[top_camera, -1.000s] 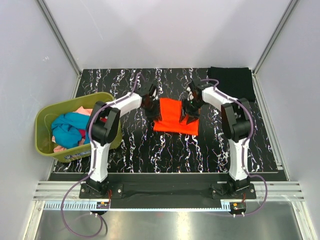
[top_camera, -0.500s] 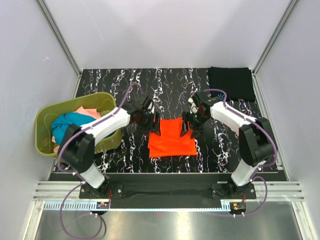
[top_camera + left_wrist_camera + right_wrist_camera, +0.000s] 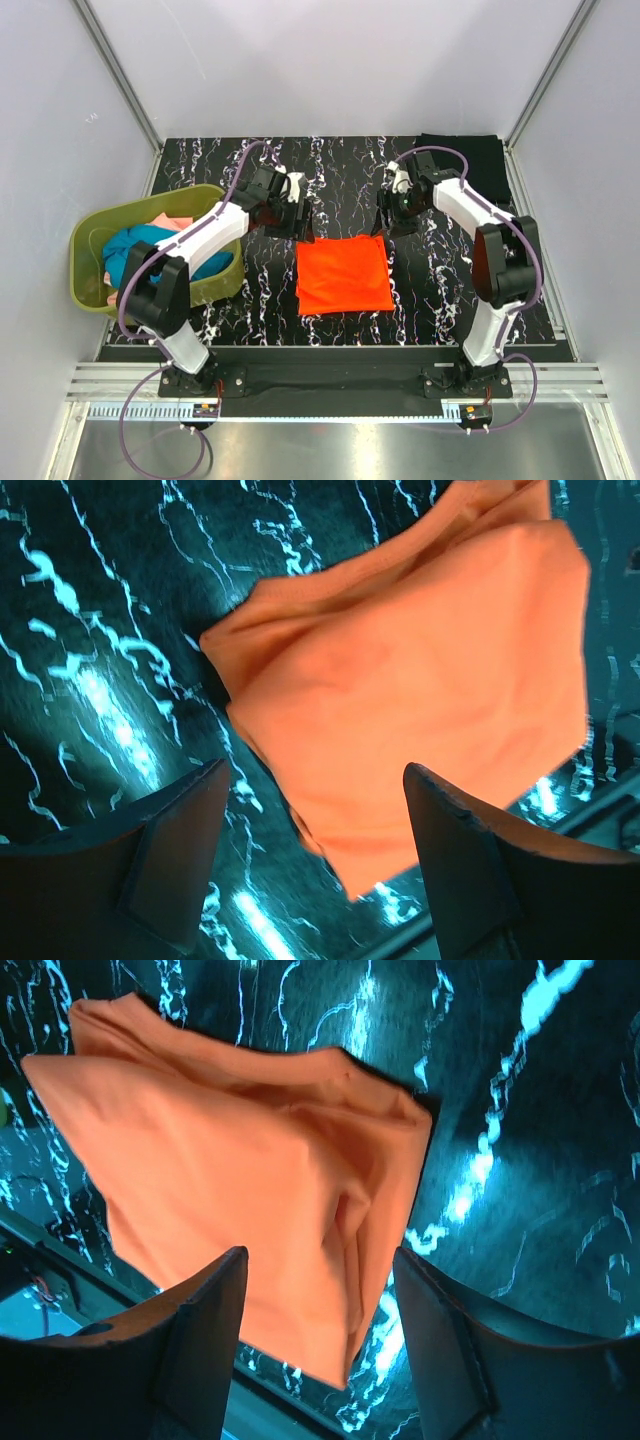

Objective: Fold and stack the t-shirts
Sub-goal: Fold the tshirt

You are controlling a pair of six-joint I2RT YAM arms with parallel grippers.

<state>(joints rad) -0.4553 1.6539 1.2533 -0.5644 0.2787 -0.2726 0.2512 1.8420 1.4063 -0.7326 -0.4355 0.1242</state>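
A bright orange t-shirt (image 3: 343,275) lies folded into a flat square on the middle of the black marbled table. My left gripper (image 3: 302,216) hovers just beyond its far left corner and my right gripper (image 3: 388,216) just beyond its far right corner. Both are open and hold nothing. In the left wrist view the orange t-shirt (image 3: 420,670) lies below the spread jaws of the left gripper (image 3: 315,775). The right wrist view shows the orange t-shirt (image 3: 230,1150) under the right gripper (image 3: 320,1255). A folded black t-shirt (image 3: 468,166) rests at the back right corner.
An olive-green basket (image 3: 92,293) stands at the table's left edge with teal (image 3: 130,255) and pink (image 3: 172,222) t-shirts bunched inside. Grey walls close in the table on three sides. The arm bases sit on a rail at the near edge.
Both grippers opened and let go of the orange t-shirt, which now lies as a flat folded square nearer the front. The arms have risen higher above the table.
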